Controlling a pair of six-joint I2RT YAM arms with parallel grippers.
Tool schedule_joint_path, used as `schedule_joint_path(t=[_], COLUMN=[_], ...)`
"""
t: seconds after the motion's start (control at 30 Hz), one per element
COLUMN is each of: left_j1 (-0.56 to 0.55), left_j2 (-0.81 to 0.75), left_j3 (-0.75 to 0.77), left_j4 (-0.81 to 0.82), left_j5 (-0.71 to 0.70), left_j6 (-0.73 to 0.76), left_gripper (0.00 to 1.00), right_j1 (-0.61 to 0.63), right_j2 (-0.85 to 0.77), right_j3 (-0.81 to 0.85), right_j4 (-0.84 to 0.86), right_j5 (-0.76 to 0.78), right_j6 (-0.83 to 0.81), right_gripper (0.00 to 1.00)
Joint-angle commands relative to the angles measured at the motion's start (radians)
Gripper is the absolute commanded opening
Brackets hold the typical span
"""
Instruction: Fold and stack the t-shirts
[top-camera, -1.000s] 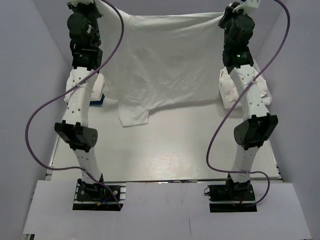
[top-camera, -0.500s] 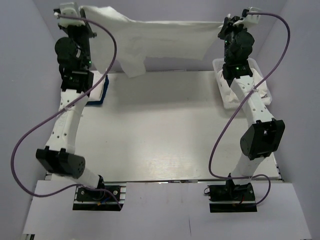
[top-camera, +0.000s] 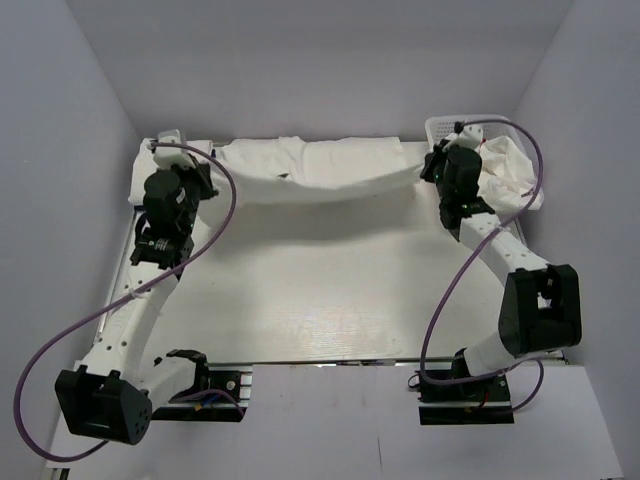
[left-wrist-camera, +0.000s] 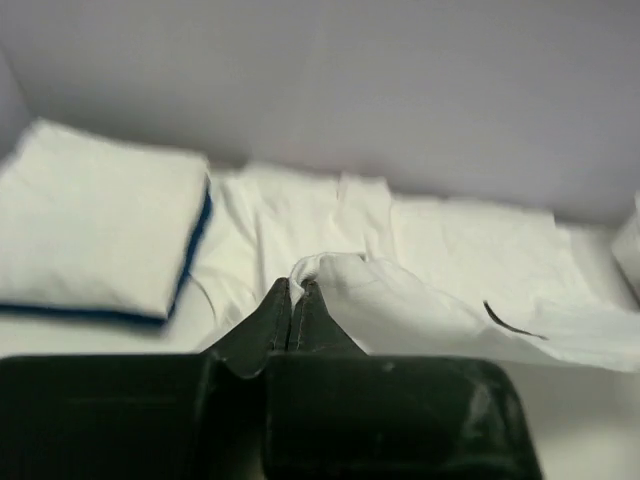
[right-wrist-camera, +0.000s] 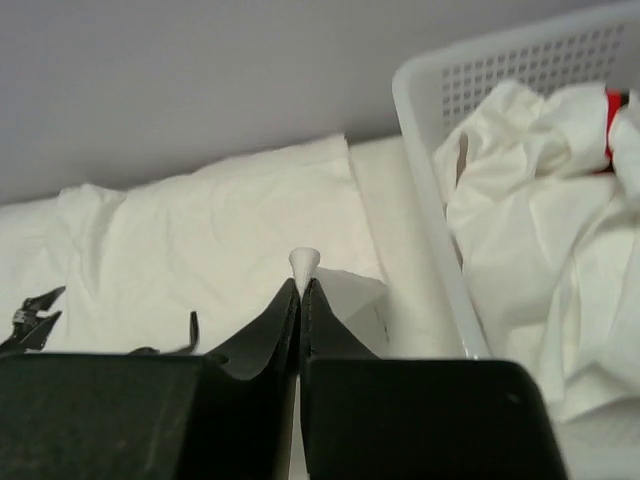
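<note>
Left gripper (left-wrist-camera: 290, 292) and right gripper (right-wrist-camera: 302, 287) each pinch one end of the white cloth t-shirt (top-camera: 330, 168), stretched crosswise between them.

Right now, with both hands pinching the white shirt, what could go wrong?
The left hand and right hand each grip only a small pinch of the white t-shirt; a tug may free it. It is stretched between them, but creases may set. The basket beside the right hand could snag.

Two robot arms (top-camera: 135, 300) (top-camera: 490, 242), one stretched white t-shirt (top-camera: 330, 172), one folded pile (left-wrist-camera: 95, 225), one mesh basket (right-wrist-camera: 520, 65) of crumpled shirts (right-wrist-camera: 530, 230)
</note>
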Motion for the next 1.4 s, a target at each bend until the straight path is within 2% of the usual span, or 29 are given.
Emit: schedule_joint_path(t=[0.0, 0.1, 0.17, 0.4, 0.53, 0.67, 0.77, 0.87, 1.0, 1.1, 1.2, 1.23, 1.27, 1.37], left_j1=[-0.004, -0.014, -0.014, -0.014, -0.014, -0.014, -0.014, -0.014, -0.014, -0.014, -0.014, -0.014, -0.014, -0.014], left_j2=[-0.019, 0.011, 0.034, -0.044, -0.054, -0.064, -0.106, -0.126, -0.145, -0.166, -0.196, -0.208, -0.208, -0.218], left_j3=[-0.031, -0.022, -0.022, -0.154, -0.218, -0.254, -0.278, -0.278, -0.245, -0.244, -0.315, -0.330, -0.346, -0.398], left_j4=[-0.201, -0.337, -0.419, -0.597, -0.689, -0.842, -0.876, -0.954, -1.133, -1.180, -1.203, -1.219, -1.230, -1.240], left_j5=[0.186, 0.292, 0.369, 0.446, 0.574, 0.566, 0.599, 0.613, 0.567, 0.558, 0.558, 0.558, 0.558, 0.587], left_j6=[-0.080, -0.139, -0.167, -0.319, -0.393, -0.449, -0.486, -0.496, -0.496, -0.496, -0.534, -0.534, -0.552, -0.565], left_gripper=[0.00, 0.00, 0.00, 0.00, 0.00, 0.00, 0.00, 0.00, 0.00, 0.00, 0.00, 0.00, 0.00, 0.00], right_j1=[-0.004, -0.001, 0.002, -0.003, -0.001, -0.001, -0.003, -0.004, -0.006, -0.004, -0.004, -0.004, -0.004, -0.006], right_j2=[-0.089, -0.122, -0.131, -0.165, -0.204, -0.255, -0.293, -0.310, -0.338, -0.358, -0.358, -0.358, -0.358, -0.353], right_j3=[-0.101, -0.196, -0.225, -0.331, -0.377, -0.419, -0.434, -0.413, -0.400, -0.429, -0.429, -0.431, -0.432, -0.452], right_j4=[0.009, -0.010, -0.087, -0.254, -0.345, -0.455, -0.497, -0.628, -0.734, -0.776, -0.851, -0.869, -0.885, -0.981], right_j5=[-0.029, -0.070, -0.091, -0.098, -0.106, -0.040, -0.025, 0.009, 0.032, 0.029, 0.040, 0.053, 0.070, 0.133], right_j6=[0.066, 0.075, 0.105, 0.216, 0.256, 0.296, 0.316, 0.362, 0.369, 0.394, 0.440, 0.451, 0.469, 0.562], right_gripper=[0.00, 0.00, 0.00, 0.00, 0.00, 0.00, 0.00, 0.00, 0.00, 0.00, 0.00, 0.01, 0.08, 0.17])
